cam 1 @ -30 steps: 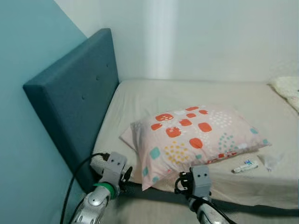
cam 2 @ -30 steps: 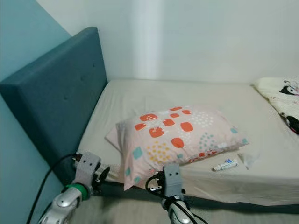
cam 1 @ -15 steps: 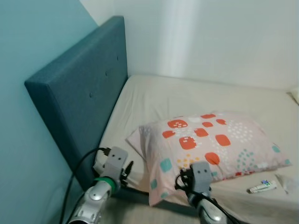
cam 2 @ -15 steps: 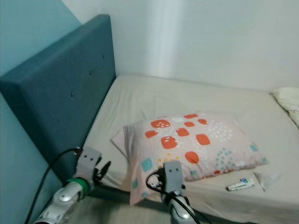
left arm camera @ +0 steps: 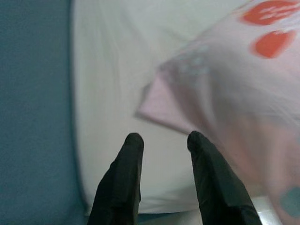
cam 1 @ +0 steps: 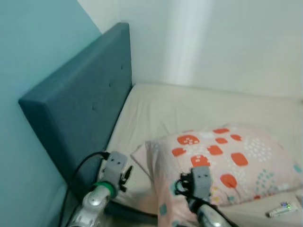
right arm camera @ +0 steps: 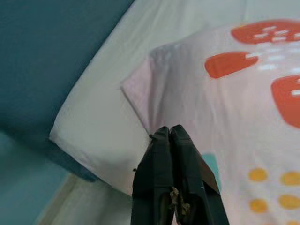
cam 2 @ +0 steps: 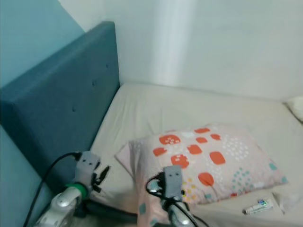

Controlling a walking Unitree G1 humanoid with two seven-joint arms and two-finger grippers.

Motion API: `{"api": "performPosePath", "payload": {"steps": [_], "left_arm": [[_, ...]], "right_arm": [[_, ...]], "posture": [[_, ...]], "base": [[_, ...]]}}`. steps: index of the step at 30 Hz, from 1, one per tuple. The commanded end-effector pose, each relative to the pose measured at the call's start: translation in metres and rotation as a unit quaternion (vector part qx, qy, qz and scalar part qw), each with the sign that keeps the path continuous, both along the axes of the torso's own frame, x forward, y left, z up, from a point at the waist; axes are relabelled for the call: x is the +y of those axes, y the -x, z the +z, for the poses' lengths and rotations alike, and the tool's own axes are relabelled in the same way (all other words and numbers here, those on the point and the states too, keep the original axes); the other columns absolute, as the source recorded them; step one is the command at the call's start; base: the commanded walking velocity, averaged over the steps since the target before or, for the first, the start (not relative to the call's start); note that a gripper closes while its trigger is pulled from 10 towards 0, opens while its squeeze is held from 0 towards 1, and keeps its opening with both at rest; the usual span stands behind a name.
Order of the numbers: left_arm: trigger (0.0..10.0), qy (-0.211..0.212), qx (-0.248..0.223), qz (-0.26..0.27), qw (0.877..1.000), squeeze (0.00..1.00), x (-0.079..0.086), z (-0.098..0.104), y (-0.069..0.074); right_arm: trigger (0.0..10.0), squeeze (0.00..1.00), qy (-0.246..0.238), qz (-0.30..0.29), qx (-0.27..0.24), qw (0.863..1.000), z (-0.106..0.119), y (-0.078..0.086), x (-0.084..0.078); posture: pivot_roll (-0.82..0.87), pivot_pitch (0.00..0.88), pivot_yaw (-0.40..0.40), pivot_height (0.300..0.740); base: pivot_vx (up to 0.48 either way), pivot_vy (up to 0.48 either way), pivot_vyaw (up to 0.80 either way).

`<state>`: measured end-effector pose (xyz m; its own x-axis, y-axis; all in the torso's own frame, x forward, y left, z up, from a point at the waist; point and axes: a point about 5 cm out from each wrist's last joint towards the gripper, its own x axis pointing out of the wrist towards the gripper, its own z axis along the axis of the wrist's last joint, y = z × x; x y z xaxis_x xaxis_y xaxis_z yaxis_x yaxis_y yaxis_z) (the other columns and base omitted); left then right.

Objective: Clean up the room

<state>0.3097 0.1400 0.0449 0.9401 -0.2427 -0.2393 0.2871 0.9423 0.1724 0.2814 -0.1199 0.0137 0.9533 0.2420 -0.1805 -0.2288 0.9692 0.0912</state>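
Pale walls (cam 1: 227, 42) meet behind the bed, with a teal painted wall (cam 1: 28, 52) running along the robot's left. Mattress (cam 2: 189, 109) in a cream sheet occupies most of the head views, extending from centre toward 3 o'clock. Upholstered headboard (cam 1: 80, 109), dark teal with small tufting buttons, stands upright against the teal wall at 9 o'clock and touches the mattress edge.

Pillow (cam 1: 227, 165), pink with orange-red blocks, teal squares and dotted clusters, lies on the sheet at roughly 4 o'clock from frame centre, well apart from the headboard. Its near corner reaches the front edge of the mattress, just beside the right arm.

Left gripper (left arm camera: 161, 140) hovers above bare sheet between headboard and pillow; its two black fingers (left arm camera: 129, 164) are spread with a clear gap, holding nothing. Right gripper (right arm camera: 169, 132) is over the pillow's near corner, fingers pressed together; whether any fabric is caught between them cannot be confirmed, as the view is soft.

Small white tube (cam 2: 258, 206) with blue print lies on the sheet at 5 o'clock, near the pillow's far end. Beside it sits a crumpled clear wrapper (cam 2: 287, 201), possibly plastic. A pale blanket edge (cam 2: 297, 106) shows at 3 o'clock.
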Motion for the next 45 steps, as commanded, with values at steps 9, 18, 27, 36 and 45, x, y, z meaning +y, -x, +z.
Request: {"api": "performPosePath", "payload": {"steps": [9, 18, 27, 36, 45], "left_arm": [[10.0, 0.006, 0.013, -0.019, 1.000, 0.00, -0.0083, -0.0053, 0.0039], [10.0, 0.006, 0.016, -0.021, 1.000, 0.00, -0.0087, -0.0054, 0.0037], [10.0, 0.005, 0.007, -0.020, 1.000, 0.00, -0.0088, -0.0041, 0.0034], [10.0, 0.005, 0.006, -0.020, 1.000, 0.00, -0.0094, -0.0039, 0.0036], [10.0, 0.012, 0.008, -0.019, 1.000, 0.00, -0.0088, -0.0041, 0.0041]], "right_arm": [[10.0, 0.00, 0.001, -0.021, 0.017, 1.000, -0.0054, 0.0024, -0.0108], [10.0, 0.00, -0.002, -0.027, 0.020, 0.999, -0.0056, 0.0020, -0.0116], [10.0, 0.00, 0.006, -0.027, 0.019, 0.999, -0.0057, 0.0019, -0.0123], [10.0, 0.00, 0.006, -0.024, 0.014, 1.000, -0.0050, 0.0022, -0.0120], [10.0, 0.00, 0.005, -0.018, 0.012, 1.000, -0.0046, 0.0022, -0.0107]], "posture": [[-0.16, 0.000, 0.067, 0.740], [-0.16, 0.000, 0.069, 0.740], [-0.16, 0.000, 0.070, 0.740], [-0.16, 0.000, 0.070, 0.740], [-0.16, 0.000, 0.070, 0.740]], "base": [[0.000, 0.000, -0.70], [0.000, 0.000, -0.69], [0.092, 0.000, -0.43], [0.367, 0.000, 0.00], [0.139, 0.000, 0.00]]}}
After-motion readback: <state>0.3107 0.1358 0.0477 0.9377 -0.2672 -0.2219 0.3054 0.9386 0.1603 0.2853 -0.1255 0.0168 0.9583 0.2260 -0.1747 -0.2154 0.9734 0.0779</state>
